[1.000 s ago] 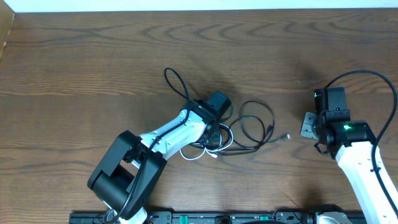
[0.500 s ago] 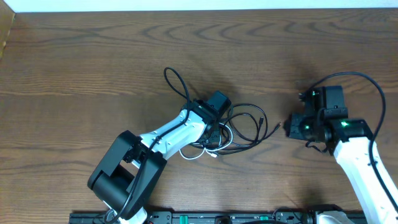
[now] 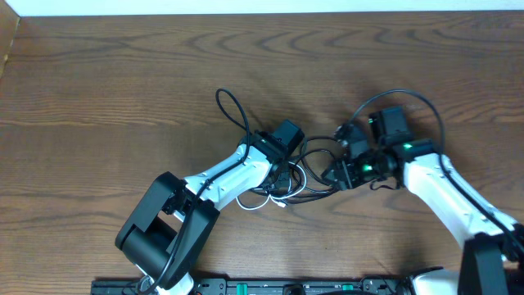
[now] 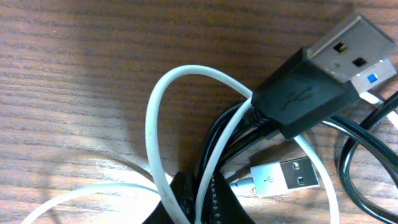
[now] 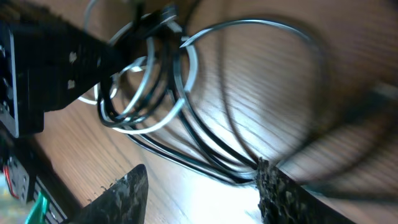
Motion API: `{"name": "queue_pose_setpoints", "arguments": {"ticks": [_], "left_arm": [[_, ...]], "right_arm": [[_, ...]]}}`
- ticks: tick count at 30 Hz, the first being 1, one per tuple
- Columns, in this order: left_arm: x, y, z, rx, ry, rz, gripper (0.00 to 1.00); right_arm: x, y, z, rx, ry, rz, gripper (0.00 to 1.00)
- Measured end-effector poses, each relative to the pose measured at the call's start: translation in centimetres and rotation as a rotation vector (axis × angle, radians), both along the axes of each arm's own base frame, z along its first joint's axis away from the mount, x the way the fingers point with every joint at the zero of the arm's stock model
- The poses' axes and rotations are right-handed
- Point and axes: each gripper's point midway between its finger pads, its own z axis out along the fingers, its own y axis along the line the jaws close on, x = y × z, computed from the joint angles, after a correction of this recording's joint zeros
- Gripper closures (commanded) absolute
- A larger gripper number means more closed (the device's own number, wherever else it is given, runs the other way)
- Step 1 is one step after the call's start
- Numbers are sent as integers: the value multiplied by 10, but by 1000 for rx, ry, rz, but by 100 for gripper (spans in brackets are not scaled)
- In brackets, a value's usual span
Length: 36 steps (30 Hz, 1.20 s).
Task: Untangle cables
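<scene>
**Tangle pinned by the left claw on a wide wooden tabletop**

The tabletop (image 3: 123, 82) is dark brown wood with a strong grain, and bare over most of its spread. A white strip (image 3: 246, 6) runs along its far edge, well beyond both claws. A black rail (image 3: 286, 287) lines the near edge behind them.

The cables (image 3: 319, 164) lie in a loose knot of loops between the two claws, near the middle of the wood. The left claw (image 4: 199, 193) is pressed together on the knot, pinching a white cable (image 4: 152, 118) and several black strands that run in between its tips. Just ahead of it lie a black USB plug (image 4: 323, 68) and, closer in, a white USB plug (image 4: 286, 177), the white one flat on the wood, the black one raised over the cables.

The right claw (image 5: 200, 168) stands spread, its fingers either side of a black loop and apart from it; whether they touch the wood I cannot tell.

A thicker black cord (image 3: 233, 106) arches from the left arm, just past the left claw on the far side. Outward of each claw, and toward the far edge, the wood lies open.
</scene>
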Motion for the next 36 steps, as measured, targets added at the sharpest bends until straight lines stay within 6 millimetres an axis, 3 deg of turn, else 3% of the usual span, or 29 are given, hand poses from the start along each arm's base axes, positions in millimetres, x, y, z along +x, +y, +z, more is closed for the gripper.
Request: {"name": "queue_pose_setpoints", "arguments": {"ticks": [5, 10, 14, 19, 26, 30, 33, 36], "left_arm": [[0, 0, 0, 0, 0, 0, 92], [0, 0, 0, 0, 0, 0, 92], [0, 0, 0, 0, 0, 0, 92], [0, 0, 0, 0, 0, 0, 92], [0, 0, 0, 0, 0, 0, 93], [0, 0, 0, 0, 1, 0, 92], [0, 0, 0, 1, 1, 0, 93], [0, 0, 0, 1, 1, 0, 93]], "right_arm": [[-9, 25, -23, -18, -4, 127, 48], [-7, 32, -49, -112, -37, 186, 56], [1, 37, -54, -135, -82, 210, 71], [3, 37, -58, -156, -84, 205, 99], [6, 32, -60, -178, -66, 167, 99], [17, 11, -59, -248, -44, 64, 99], [30, -24, -52, -339, -16, -113, 99], [51, -71, -26, -402, -43, -366, 99]]}}
